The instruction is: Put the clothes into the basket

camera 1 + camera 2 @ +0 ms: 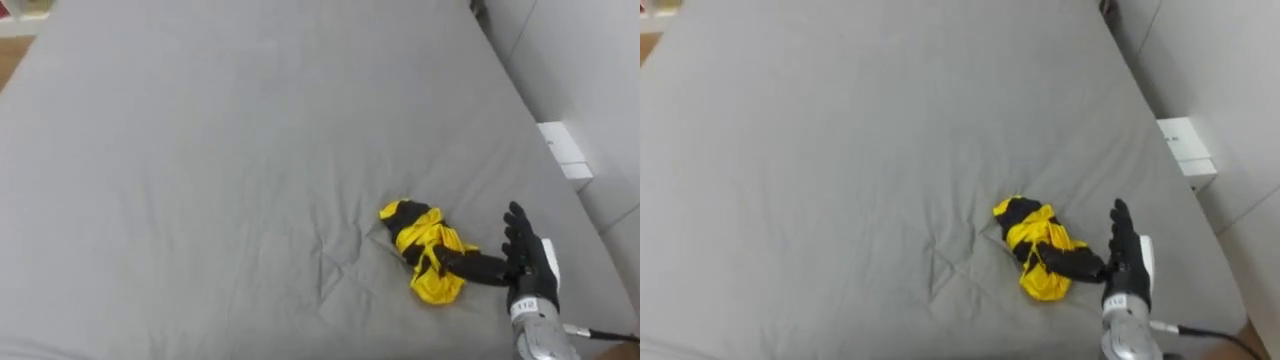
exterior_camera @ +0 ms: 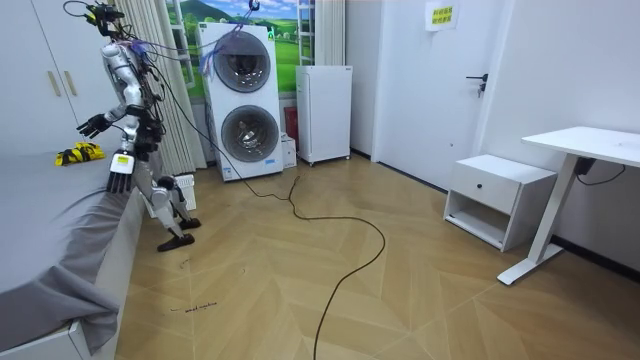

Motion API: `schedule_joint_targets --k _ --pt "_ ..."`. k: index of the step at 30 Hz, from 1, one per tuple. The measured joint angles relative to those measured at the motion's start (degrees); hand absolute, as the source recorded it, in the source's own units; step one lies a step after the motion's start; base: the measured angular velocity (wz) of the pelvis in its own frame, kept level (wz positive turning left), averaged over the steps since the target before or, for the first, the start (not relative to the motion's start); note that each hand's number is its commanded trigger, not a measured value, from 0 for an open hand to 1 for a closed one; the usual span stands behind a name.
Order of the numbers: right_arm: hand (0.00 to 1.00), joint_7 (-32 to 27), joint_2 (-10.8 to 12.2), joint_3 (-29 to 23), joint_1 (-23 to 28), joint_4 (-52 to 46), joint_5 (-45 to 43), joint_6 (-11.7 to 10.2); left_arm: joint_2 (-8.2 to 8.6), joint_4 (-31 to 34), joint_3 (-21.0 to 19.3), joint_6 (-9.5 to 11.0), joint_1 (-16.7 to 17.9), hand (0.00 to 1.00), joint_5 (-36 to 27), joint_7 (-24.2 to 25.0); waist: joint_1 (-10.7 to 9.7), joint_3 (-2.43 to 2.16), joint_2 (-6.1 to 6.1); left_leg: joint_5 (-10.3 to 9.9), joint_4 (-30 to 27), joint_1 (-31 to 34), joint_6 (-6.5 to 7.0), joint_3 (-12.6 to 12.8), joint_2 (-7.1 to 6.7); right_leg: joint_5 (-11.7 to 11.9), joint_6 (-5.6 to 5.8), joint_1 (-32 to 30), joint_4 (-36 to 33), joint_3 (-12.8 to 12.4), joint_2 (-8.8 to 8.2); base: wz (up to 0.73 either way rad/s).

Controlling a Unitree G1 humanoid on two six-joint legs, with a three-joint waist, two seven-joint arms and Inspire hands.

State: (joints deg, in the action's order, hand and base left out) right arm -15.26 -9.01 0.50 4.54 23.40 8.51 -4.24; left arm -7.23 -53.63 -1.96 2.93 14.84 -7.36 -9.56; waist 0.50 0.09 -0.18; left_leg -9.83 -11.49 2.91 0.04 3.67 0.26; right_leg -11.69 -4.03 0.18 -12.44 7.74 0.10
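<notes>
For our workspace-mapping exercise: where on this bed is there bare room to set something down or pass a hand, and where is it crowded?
Bare grey sheet spreads everywhere left of and beyond the yellow-and-black garment, up to the bed's far edge. Crowded: the near right corner, where the right hand is beside the garment, thumb above it.

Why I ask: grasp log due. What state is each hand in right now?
Left hand: hangs at its side; cannot be told.
Right hand: open, thumb above the crumpled yellow-and-black cloth.
</notes>
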Motion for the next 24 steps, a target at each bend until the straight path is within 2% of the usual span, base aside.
schedule_joint_targets --k 4,6,7,8,10,13,16,18,20,21,22,23,24 --pt "0.0 -0.88 -0.11 0.43 -3.43 4.57 -1.24 0.0 0.01 -2.1 0.11 -1.22 -2.43 0.0 0.19 0.39 0.01 0.2 -0.52 0.28 -0.26 1.74 0.07 -1.72 -0.48 0.13 0.21 -0.59 0.93 1.81 -0.25 0.19" --pt "0.0 -1.16 -0.11 0.69 -4.81 7.72 -1.09 0.03 0.02 -2.52 0.1 -1.45 -3.08 0.0 0.21 0.57 0.68 0.23 -0.57 0.61 -0.25 2.74 0.1 -2.02 -0.66 0.12 0.22 -1.48 0.9 2.36 -0.43 0.15" --pt "0.0 -1.42 -0.13 1.19 -5.48 9.86 -1.07 0.05 0.01 -2.74 0.08 -1.53 -3.47 0.0 0.15 0.57 1.34 0.23 -0.63 0.84 -0.27 3.62 0.1 -2.29 -0.75 0.1 0.26 -2.23 0.87 3.45 -0.62 0.17" --pt "0.0 -1.48 -0.13 2.03 -6.31 12.16 -1.07 0.15 -0.01 -2.74 0.08 -1.55 -3.6 0.0 0.19 0.56 1.46 0.28 -0.73 1.21 -0.3 4.59 0.13 -2.69 -0.92 0.1 0.26 -2.78 0.84 4.96 -0.84 0.24" --pt "0.0 -1.05 -0.16 3.35 -7.67 16.96 -0.82 0.25 -0.02 -3.21 0.08 -1.51 -3.58 0.0 0.27 0.47 1.62 0.37 -0.9 1.62 -0.26 5.38 0.2 -3.6 -1.15 0.1 0.26 -3.12 0.81 6.47 -1.09 0.34" --pt "0.0 -0.46 -0.37 3.71 -9.22 24.19 0.27 0.67 -0.15 -4.1 -0.2 -1.44 -3.1 0.0 0.49 0.34 3.38 0.61 -1.35 1.81 -0.63 6.14 0.22 -4.87 -1.48 0.08 0.28 -3.27 0.97 7.43 -1.26 0.24" --pt "0.0 -0.06 -1.97 3.72 -10.51 28.27 0.51 0.64 -0.56 -5.7 -0.2 -1.45 -2.98 0.0 0.68 0.4 4.7 0.61 -1.24 1.85 -2.26 7.95 0.29 -6.22 -2.01 -0.07 0.51 -3.5 1.18 8.95 -1.61 0.33" --pt "0.0 0.46 -3.08 3.48 -11.26 29.85 0.68 0.71 -1.16 -6.03 -0.25 -1.72 -2.55 0.0 0.78 0.84 4.84 0.59 -1.15 2.03 -2.93 9.06 0.57 -6.84 -2.26 -0.27 0.78 -3.55 1.39 10.22 -1.77 0.44" --pt "0.0 0.79 -3.85 3.06 -12.4 31.82 0.58 1.42 -2.06 -5.93 -0.25 -2.71 -2.21 0.0 1.05 1.33 4.75 0.55 -1.01 2.09 -4.34 10.87 0.67 -8.55 -2.88 -0.41 0.96 -3.86 1.76 11.49 -1.78 0.45" --pt "0.53 0.98 -3.96 2.84 -12.79 32.54 0.55 1.53 -2.17 -5.87 -0.25 -2.9 -2.06 0.0 1.67 1.33 4.76 0.5 -0.95 2.18 -4.4 11.13 0.77 -8.57 -2.94 -0.42 0.97 -3.98 1.73 11.57 -1.79 0.36" --pt "0.71 1.03 -4.42 2.8 -13.44 33.68 0.27 1.75 -2.31 -5.75 -0.22 -3.13 -1.77 0.0 2.45 1.36 4.83 0.49 -0.63 2.23 -5.0 11.84 0.85 -8.65 -3.05 -0.42 0.99 -4.14 1.72 12.24 -1.87 0.31" --pt "1.0 1.14 -4.97 2.79 -14.17 35.52 -0.41 1.74 -2.62 -5.69 -0.22 -3.34 -1.61 0.0 3.71 1.6 4.86 0.48 -0.27 2.22 -5.73 12.56 0.87 -8.7 -3.08 -0.42 1.04 -4.18 1.7 12.99 -1.94 0.33" --pt "1.0 1.15 -5.27 2.81 -14.45 36.48 -0.79 1.69 -2.8 -5.47 -0.21 -3.54 -1.55 0.0 4.44 1.74 4.85 0.52 -0.1 2.22 -6.1 12.84 0.88 -8.7 -3.07 -0.43 1.05 -4.18 1.66 13.02 -1.91 0.37"
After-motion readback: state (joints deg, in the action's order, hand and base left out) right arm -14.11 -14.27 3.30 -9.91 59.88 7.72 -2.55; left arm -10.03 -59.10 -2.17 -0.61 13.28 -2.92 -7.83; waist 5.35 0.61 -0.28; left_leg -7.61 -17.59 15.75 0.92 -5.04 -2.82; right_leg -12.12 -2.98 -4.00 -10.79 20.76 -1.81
